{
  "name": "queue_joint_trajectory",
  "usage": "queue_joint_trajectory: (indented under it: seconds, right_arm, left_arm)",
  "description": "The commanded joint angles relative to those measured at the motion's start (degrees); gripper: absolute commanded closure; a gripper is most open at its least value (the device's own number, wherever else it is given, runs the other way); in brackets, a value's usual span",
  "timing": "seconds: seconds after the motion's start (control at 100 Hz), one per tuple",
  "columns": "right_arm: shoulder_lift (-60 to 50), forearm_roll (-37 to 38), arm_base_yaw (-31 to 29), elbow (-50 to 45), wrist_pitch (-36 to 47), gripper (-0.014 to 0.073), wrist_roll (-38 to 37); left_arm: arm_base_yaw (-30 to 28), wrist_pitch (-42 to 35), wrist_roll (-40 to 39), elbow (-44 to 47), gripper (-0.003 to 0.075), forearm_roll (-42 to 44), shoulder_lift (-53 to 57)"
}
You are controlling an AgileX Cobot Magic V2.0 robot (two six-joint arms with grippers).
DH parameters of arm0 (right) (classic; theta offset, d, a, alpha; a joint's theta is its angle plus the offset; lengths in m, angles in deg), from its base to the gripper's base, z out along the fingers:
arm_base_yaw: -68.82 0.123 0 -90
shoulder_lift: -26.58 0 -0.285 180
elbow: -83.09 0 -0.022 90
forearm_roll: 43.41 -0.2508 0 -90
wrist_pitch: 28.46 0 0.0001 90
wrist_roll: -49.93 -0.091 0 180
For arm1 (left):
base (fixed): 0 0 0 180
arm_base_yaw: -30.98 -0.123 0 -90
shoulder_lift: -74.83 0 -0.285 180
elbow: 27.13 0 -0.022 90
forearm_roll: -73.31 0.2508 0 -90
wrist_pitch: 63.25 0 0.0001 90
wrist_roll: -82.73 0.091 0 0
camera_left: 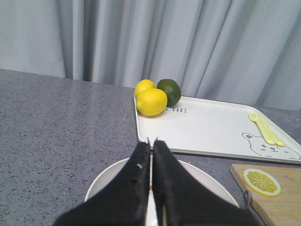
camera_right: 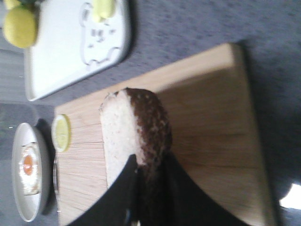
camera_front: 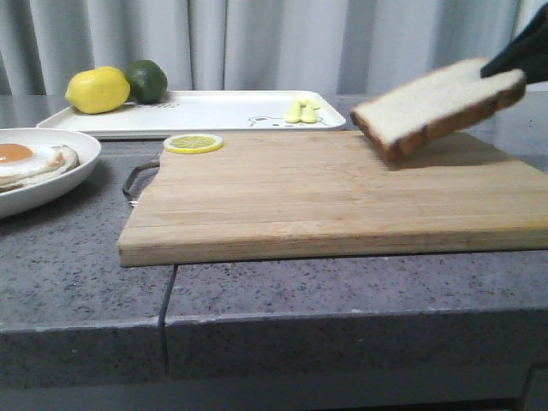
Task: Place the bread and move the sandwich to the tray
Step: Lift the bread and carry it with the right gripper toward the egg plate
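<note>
My right gripper (camera_front: pixel 505 70) is shut on the bread (camera_front: pixel 437 104), a thick white slice with brown crust held tilted above the right part of the wooden cutting board (camera_front: pixel 325 197). In the right wrist view the bread (camera_right: pixel 134 136) sticks out past the gripper (camera_right: pixel 149 162) over the board. The sandwich (camera_front: pixel 32 163), a fried egg on bread, lies in a round white dish (camera_front: pixel 73 175) at the left. The white tray (camera_front: pixel 205 111) lies behind the board. My left gripper (camera_left: pixel 151 143) is shut and empty above the dish (camera_left: pixel 106 181).
A lemon (camera_front: pixel 98 90) and a lime (camera_front: pixel 147 80) sit at the tray's far left corner, and pale yellow utensils (camera_front: pixel 301 111) lie on its right part. A lemon slice (camera_front: pixel 193 143) rests on the board's back left corner. The counter's front edge is near.
</note>
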Motion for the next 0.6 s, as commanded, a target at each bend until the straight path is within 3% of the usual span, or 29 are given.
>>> queue_joint_trajectory:
  seconds: [0.0, 0.42, 0.59]
  right_arm:
    - [-3.4, -7.9, 2.8, 1.7, -1.1, 0.0663, 1.9]
    - [-2.9, -20.6, 30.6, 1.7, 17.5, 0.0663, 4.5]
    - [-0.2, -27.8, 38.3, 2.5, 22.4, 0.0663, 7.2]
  left_arm:
    - [0.0, -4.6, -0.1, -2.1, 0.074, -0.6, -0.6]
    - [0.0, -4.6, -0.1, -2.1, 0.074, -0.6, -0.6]
    - [0.0, -5.2, -0.1, -2.1, 0.074, -0.6, -0.6]
